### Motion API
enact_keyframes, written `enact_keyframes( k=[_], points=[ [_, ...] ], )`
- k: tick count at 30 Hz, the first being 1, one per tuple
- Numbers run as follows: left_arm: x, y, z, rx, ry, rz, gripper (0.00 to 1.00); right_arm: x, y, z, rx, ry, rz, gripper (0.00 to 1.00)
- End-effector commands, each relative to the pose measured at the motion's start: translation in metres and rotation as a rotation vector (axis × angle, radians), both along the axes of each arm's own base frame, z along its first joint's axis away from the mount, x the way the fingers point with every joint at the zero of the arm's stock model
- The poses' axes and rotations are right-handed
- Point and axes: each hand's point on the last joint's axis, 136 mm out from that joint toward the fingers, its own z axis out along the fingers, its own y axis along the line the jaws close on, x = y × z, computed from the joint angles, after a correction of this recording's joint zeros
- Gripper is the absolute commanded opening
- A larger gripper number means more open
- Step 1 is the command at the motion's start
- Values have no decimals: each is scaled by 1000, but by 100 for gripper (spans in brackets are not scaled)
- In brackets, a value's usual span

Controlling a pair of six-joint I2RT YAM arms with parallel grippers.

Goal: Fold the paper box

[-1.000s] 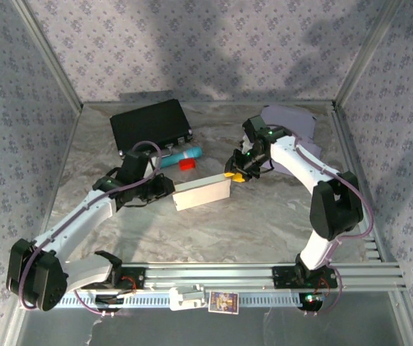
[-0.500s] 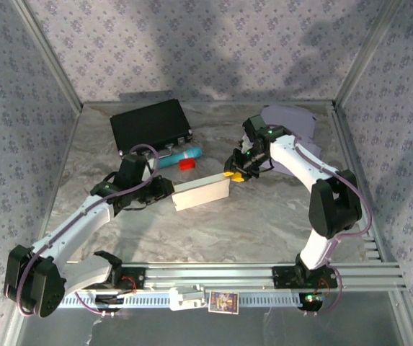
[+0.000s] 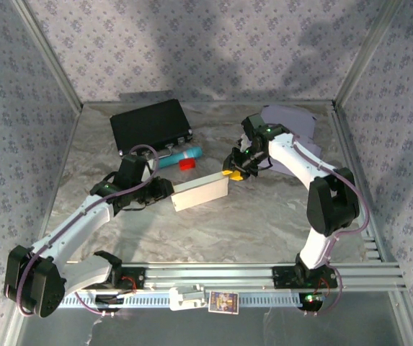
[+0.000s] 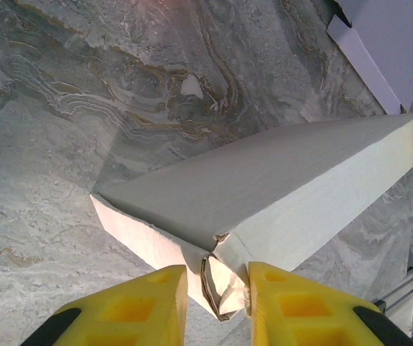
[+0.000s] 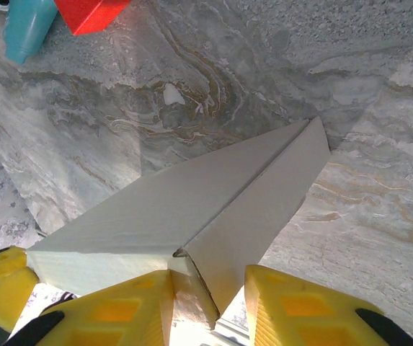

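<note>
A white paper box (image 3: 201, 192) lies lengthwise between my two grippers in the middle of the table. My left gripper (image 3: 169, 189) is at its left end. In the left wrist view the yellow fingers straddle the crumpled end flap of the box (image 4: 264, 187). The left gripper (image 4: 217, 277) is open: one finger touches the flap and a gap shows beside the other. My right gripper (image 3: 229, 171) is at the box's right end. It (image 5: 208, 277) is open around the corner of the box (image 5: 184, 209), where a side flap sticks out with space beside it.
A black case (image 3: 151, 126) lies at the back left, with a teal cylinder (image 3: 184, 155) and a red block (image 3: 186, 164) just behind the box. A pale purple sheet (image 3: 292, 119) lies at the back right. The metal rail (image 3: 264, 274) runs along the near edge.
Both grippers have shifted a little to the left. The box has barely moved.
</note>
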Motion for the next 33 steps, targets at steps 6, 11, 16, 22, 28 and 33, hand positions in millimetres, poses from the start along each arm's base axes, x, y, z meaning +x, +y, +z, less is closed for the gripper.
enact_keyframes(
  k=[6, 11, 16, 22, 28, 33],
  points=[
    [-37, 36, -62, 142, 225, 106, 18, -2, -17, -28, -113, 68, -43, 32],
    [-42, 39, -66, 159, 239, 93, 17, -1, -16, -29, -109, 72, -50, 32],
    [-50, 45, -74, 183, 256, 100, 12, 0, -15, -29, -101, 76, -55, 32],
    [-54, 46, -82, 169, 267, 119, 6, 1, -13, -27, -90, 75, -59, 32],
    [-52, 47, -81, 181, 261, 115, 4, 1, -13, -28, -92, 77, -60, 33],
    [-61, 55, -88, 253, 311, 90, 9, 2, -14, -26, -87, 74, -69, 34]
  ],
)
